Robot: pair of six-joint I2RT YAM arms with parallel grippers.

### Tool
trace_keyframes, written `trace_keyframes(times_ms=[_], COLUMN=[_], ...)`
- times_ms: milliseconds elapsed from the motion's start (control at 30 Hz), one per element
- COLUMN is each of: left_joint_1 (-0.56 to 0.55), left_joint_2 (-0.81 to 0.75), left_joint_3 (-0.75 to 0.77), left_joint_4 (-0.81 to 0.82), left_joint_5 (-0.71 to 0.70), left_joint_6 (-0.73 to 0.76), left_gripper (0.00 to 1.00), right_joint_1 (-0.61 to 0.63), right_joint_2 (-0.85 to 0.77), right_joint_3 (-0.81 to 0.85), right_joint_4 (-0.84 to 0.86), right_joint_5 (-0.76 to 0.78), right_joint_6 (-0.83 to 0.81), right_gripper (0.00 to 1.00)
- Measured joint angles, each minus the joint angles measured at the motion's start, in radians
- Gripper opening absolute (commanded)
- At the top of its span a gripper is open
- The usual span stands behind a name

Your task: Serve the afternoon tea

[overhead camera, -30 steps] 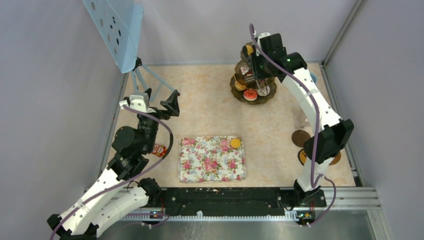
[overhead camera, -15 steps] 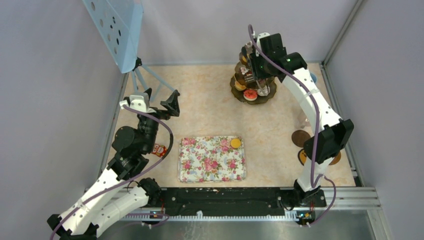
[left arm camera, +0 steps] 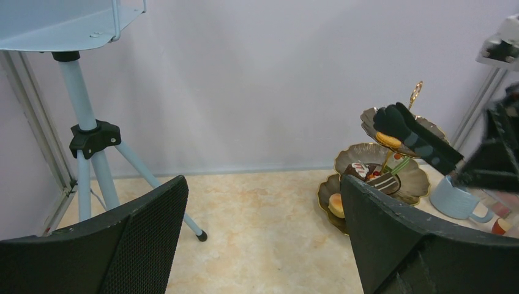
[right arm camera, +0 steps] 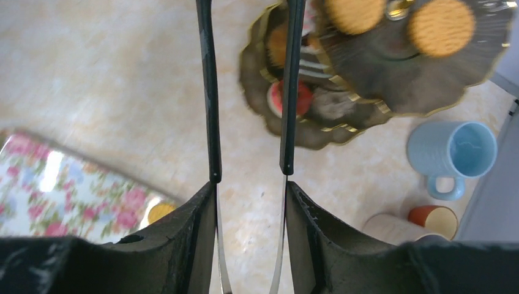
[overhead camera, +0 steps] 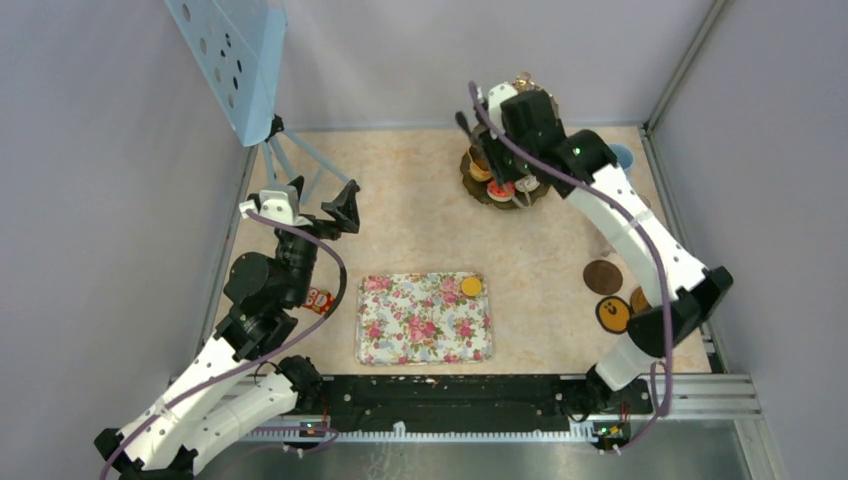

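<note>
The dark three-tier stand (overhead camera: 508, 196) (right arm camera: 392, 92) stands at the back right and holds orange rounds (right arm camera: 440, 26), a cake slice (left arm camera: 382, 182) and a red-topped donut (right arm camera: 300, 98). My right gripper (overhead camera: 497, 135) (right arm camera: 250, 184) hangs above the stand's left side, shut on the black tongs (right arm camera: 208, 92) (left arm camera: 416, 138). The tongs' arms stand apart and their tips leave the top of the right wrist view. My left gripper (overhead camera: 335, 210) (left arm camera: 263, 196) is open and empty at the left. A light-blue cup (right arm camera: 453, 150), a pale cup (right arm camera: 392, 229) and an orange-brown cup (right arm camera: 436, 220) stand right of the stand.
A floral tray (overhead camera: 420, 330) lies front centre with one orange round (overhead camera: 471, 286) on its far right corner. Round coasters (overhead camera: 602, 277) lie by the right arm. A blue tripod (overhead camera: 300, 160) stands at the back left. A small red item (overhead camera: 318, 300) lies beside the left arm.
My right gripper has moved a little toward the front with the tongs, and its elbow has moved right. The left arm has not moved.
</note>
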Motion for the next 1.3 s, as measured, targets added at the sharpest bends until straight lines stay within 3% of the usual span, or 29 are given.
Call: trace_keyframes(times_ms=[267, 533, 833, 1300], left_joint_1=[0.0, 0.0, 0.0, 0.0], left_joint_2=[0.0, 0.025, 0.033, 0.03], left_joint_3=[0.0, 0.0, 0.0, 0.0], left_joint_4=[0.0, -0.002, -0.007, -0.011], left_joint_5=[0.001, 0.014, 0.019, 0.019], left_joint_6=[0.0, -0.003, -0.005, -0.005], left_gripper=[0.99, 0.99, 0.99, 0.99], right_joint_1=[0.282, 0.409, 0.475, 0.406], right_joint_2=[-0.307, -0.327, -0.323, -0.308], right_joint_3=[-0.427, -0.745, -0.857, -0.949], right_joint_4=[-0.01, -0.09, -0.076, 0.045], right_joint_5=[-0.066, -0.053, -0.04, -0.092], right_joint_6=[0.041, 0.286, 0.497, 0.548], right_gripper=[0.4, 0.39, 0.41, 0.41])
